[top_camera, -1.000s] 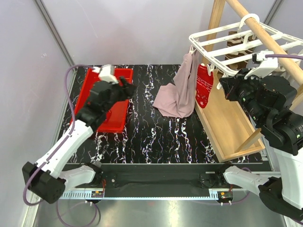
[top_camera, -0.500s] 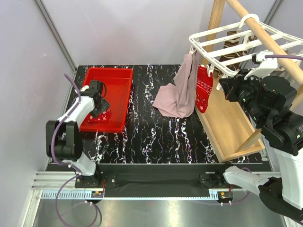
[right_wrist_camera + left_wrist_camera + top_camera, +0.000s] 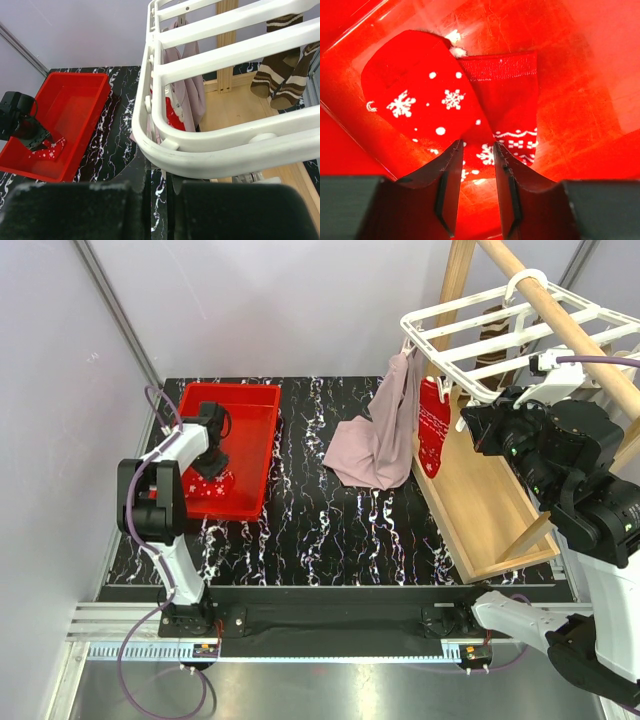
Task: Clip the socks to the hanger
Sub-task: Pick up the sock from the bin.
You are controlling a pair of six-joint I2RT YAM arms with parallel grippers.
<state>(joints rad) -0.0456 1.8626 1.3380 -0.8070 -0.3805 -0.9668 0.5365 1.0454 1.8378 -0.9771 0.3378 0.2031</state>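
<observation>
A red sock with white snowflakes (image 3: 445, 100) lies in the red tub (image 3: 240, 400). My left gripper (image 3: 477, 145) is down in the tub, its jaws partway closed and still apart, with that sock under the tips. From above, the left gripper (image 3: 211, 464) stands over the sock (image 3: 213, 486). The white grid hanger (image 3: 450, 325) hangs on the pole with a mauve cloth (image 3: 380, 440), a red sock (image 3: 432, 430) and striped socks (image 3: 497, 335) on it. My right gripper (image 3: 162, 172) is shut, tips just under the hanger's rim (image 3: 200, 155).
A wooden frame (image 3: 490, 510) with a slanted pole (image 3: 570, 325) stands at the right and carries the hanger. The mauve cloth's lower end trails onto the black marbled table (image 3: 320, 530). The tub sits at the table's far left.
My left arm has swung down from above the tub into it, and its jaws have narrowed above the red sock. The right arm has not moved.
</observation>
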